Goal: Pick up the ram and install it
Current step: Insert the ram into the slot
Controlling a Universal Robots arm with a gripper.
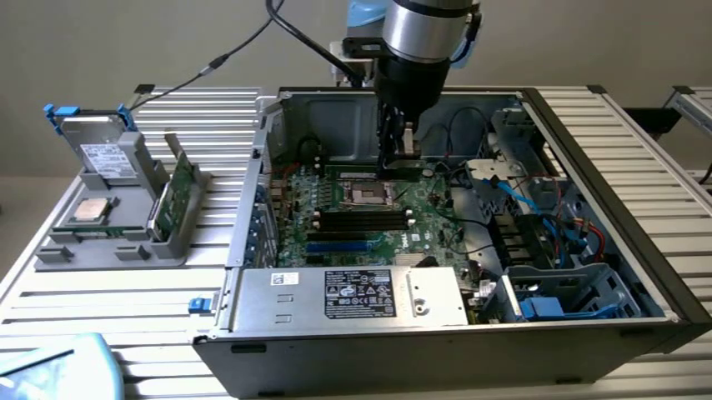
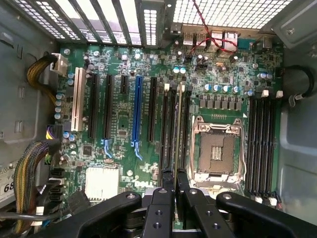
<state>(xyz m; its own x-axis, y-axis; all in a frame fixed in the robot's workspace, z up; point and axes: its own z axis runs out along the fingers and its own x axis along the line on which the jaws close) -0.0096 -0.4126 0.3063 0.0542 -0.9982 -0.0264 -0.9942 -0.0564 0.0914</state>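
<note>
Black gripper (image 2: 174, 174): your jaws stand nearly closed, clamped on the thin green ram stick (image 2: 178, 124), seen edge-on. It sits over the black memory slots (image 2: 165, 129) beside the silver CPU socket (image 2: 216, 148) on the green motherboard (image 2: 124, 89). You cannot tell whether it touches the slots. Beyond is the grey open computer case (image 1: 445, 367) on the slatted metal counter (image 1: 112, 300).

The ram (image 2: 179, 126), a thin green stick seen edge-on, stood on its long edge, pinched in my hand (image 2: 174, 186), lined along a black memory slot (image 2: 170, 124) beside the CPU socket (image 2: 218, 148).
</note>
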